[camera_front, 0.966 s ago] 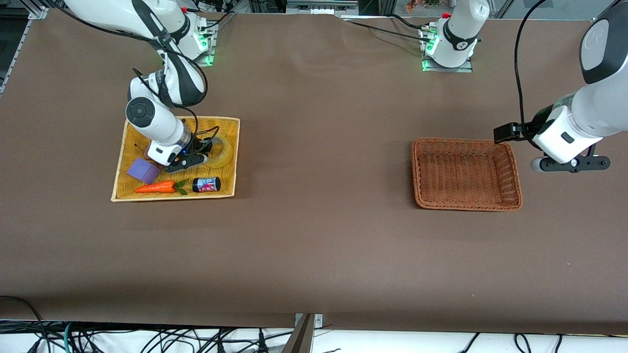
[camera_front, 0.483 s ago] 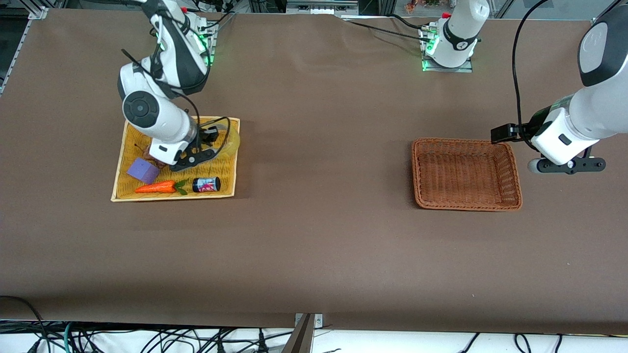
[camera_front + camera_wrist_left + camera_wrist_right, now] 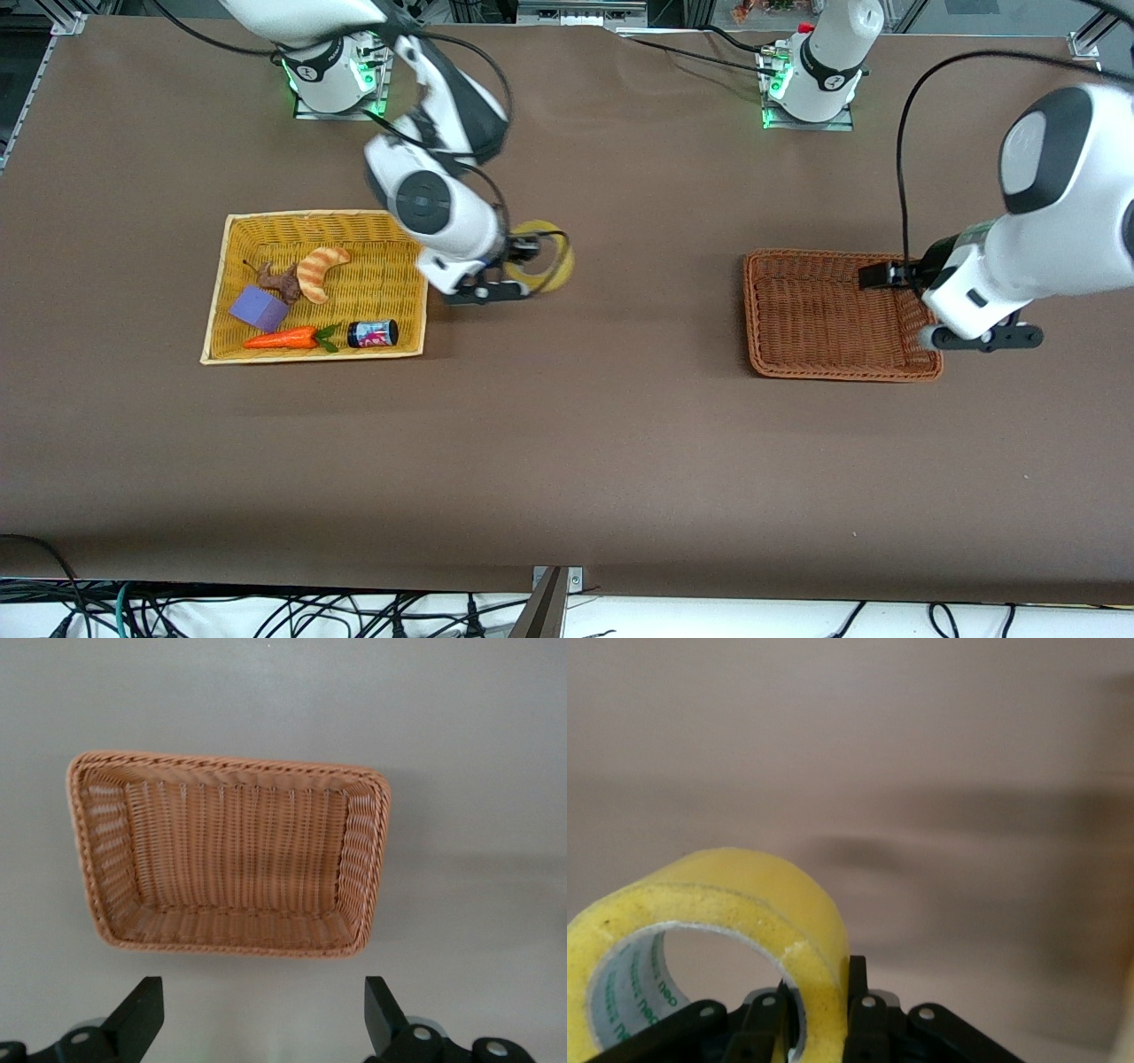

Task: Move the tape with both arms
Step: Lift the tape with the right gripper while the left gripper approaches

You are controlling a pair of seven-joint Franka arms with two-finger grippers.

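One roll of yellow tape (image 3: 542, 259), pinched in the right gripper (image 3: 518, 282), has just cleared the yellow tray (image 3: 229, 292) toward mid-table, while the left gripper (image 3: 974, 338), spread wide, drifts over the brown basket (image 3: 762, 354) to receive it.

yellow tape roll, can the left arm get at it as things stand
Probably not yet: the yellow ring-shaped tape roll is clamped in the right pincer above bare table, while the open left pincer hangs over the brown wicker basket.

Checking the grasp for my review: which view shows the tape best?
The right wrist view: the tape fills the lower left, its wall pinched by the right hand. The front view shows it small and part-hidden; the left wrist view, none.
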